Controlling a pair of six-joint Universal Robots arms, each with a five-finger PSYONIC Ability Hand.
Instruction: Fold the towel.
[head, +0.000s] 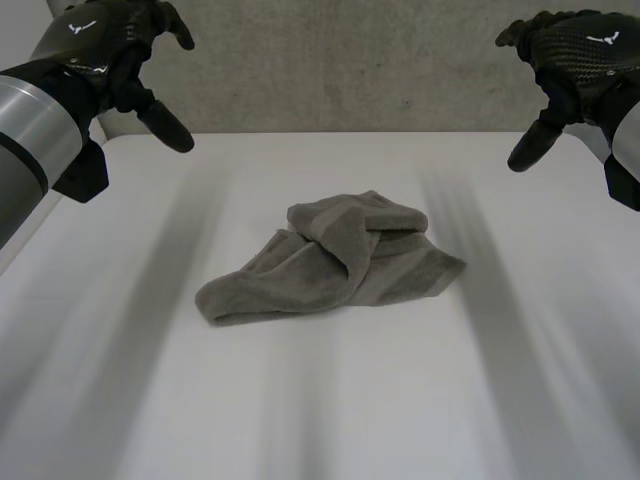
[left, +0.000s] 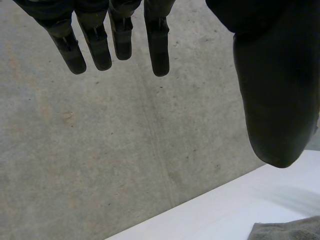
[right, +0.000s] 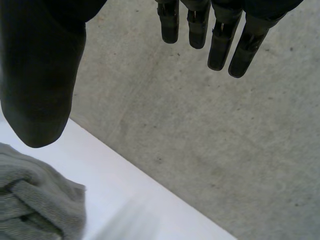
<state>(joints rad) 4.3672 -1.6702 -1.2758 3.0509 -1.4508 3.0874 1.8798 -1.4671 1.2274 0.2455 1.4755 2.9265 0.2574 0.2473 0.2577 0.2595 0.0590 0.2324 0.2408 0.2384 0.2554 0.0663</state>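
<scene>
A grey towel (head: 335, 258) lies crumpled in a heap in the middle of the white table (head: 320, 400). My left hand (head: 110, 50) hangs high above the table's far left corner, fingers straight, holding nothing. My right hand (head: 570, 60) hangs high above the far right corner, also open and empty. Both hands are well clear of the towel. In the left wrist view the fingers (left: 117, 35) and thumb (left: 275, 90) spread apart, with a towel (left: 292, 229) corner beyond the thumb. The right wrist view shows straight fingers (right: 220, 35), the thumb (right: 40, 85) and the towel (right: 35, 200) past the thumb.
A grey concrete wall (head: 350, 60) runs behind the table's far edge. Bare white tabletop surrounds the towel on all sides.
</scene>
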